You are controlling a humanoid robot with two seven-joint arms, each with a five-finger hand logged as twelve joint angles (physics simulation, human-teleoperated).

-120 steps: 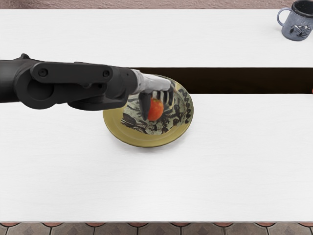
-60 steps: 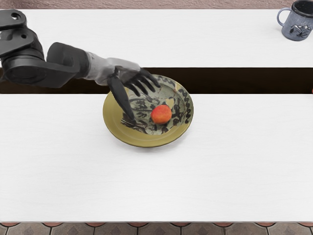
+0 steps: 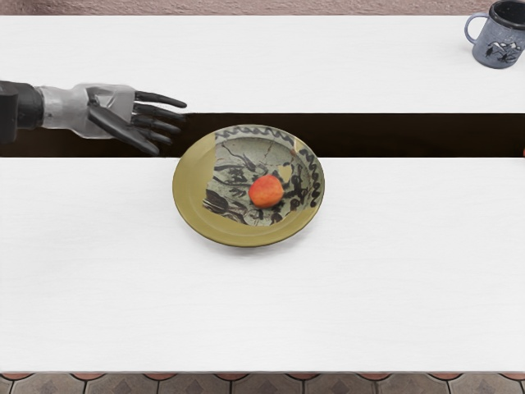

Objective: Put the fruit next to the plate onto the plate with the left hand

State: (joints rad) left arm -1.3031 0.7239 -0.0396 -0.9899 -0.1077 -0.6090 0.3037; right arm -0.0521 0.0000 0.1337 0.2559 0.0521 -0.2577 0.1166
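L arm cut off at the frame edge; left hand (image 3: 123, 116) now pulled back off plate (image 3: 193, 215), fingers spread, empty; fruit (image 3: 266, 190) stays on plate.

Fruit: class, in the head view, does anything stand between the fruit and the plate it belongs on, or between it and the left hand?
Nothing visible does. The fruit already lies on the plate, near its middle. The left hand hangs apart, up-left of the plate, fingers spread and holding nothing.
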